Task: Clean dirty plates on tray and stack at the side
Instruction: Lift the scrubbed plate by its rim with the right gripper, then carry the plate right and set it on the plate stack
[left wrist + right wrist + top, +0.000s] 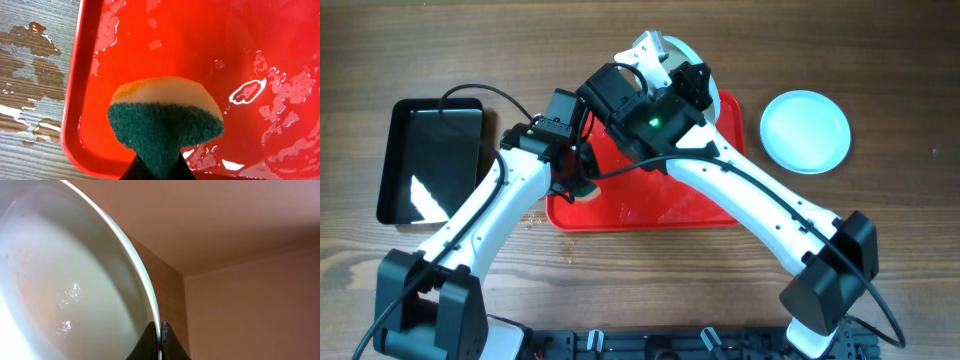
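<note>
The red tray (pixel 650 215) lies mid-table, wet all over (pixel 165 45). My left gripper (pixel 156 171) is shut on a sponge (pixel 165 120), green scourer side towards the camera and pale foam beyond. It hangs over the tray's left end (pixel 578 182). My right gripper (pixel 161 341) is shut on the rim of a pale plate (pixel 65 285), which is held tilted above the tray's far edge (pixel 682 50). That plate looks wet, with faint orange smears. Another pale plate (pixel 805 131) lies flat on the table to the right of the tray.
A black rectangular tray (pixel 430 160) sits at the left of the table. Water puddles (pixel 30 60) lie on the wood beside the red tray's left rim. Both arms reach over the red tray.
</note>
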Robot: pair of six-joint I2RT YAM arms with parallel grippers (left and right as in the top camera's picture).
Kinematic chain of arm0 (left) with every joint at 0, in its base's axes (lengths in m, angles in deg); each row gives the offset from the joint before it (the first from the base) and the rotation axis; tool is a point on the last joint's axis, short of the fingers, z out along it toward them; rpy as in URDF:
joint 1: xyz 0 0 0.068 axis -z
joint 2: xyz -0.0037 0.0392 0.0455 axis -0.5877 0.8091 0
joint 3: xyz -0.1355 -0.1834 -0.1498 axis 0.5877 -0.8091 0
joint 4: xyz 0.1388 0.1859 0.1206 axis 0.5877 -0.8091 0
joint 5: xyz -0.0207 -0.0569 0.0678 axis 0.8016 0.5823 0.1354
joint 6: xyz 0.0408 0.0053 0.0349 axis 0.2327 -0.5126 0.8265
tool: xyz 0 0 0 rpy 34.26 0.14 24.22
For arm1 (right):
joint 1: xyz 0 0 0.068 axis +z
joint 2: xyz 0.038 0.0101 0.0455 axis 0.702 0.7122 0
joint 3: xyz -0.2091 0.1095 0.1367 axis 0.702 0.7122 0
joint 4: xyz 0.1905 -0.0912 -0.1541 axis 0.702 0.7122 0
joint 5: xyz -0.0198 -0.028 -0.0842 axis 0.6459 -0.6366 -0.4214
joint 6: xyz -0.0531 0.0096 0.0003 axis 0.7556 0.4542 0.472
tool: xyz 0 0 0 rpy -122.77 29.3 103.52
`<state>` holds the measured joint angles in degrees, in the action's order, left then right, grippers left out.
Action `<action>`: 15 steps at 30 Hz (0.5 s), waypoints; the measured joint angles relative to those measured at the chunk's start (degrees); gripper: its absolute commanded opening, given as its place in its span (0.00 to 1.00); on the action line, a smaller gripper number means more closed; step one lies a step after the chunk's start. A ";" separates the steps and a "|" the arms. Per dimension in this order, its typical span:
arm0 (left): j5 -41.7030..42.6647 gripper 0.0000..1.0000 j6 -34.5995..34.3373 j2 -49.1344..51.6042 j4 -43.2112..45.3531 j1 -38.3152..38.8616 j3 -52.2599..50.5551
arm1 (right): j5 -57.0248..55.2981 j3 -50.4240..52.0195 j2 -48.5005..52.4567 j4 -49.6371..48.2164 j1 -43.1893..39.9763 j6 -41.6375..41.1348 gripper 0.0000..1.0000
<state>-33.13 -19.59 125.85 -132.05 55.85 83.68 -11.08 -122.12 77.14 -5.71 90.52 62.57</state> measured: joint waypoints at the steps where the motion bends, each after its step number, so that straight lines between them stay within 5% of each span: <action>1: 0.00 0.04 0.00 0.00 0.02 0.00 0.00 | 0.00 0.00 0.00 0.24 0.00 -0.22 0.04; 15: 0.00 0.04 0.00 0.00 -0.02 0.00 0.00 | 19.23 0.52 -0.35 10.91 -4.46 -17.59 0.04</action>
<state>-33.13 -19.59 125.85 -132.07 55.85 83.68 8.16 -121.60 76.79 5.19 86.06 44.98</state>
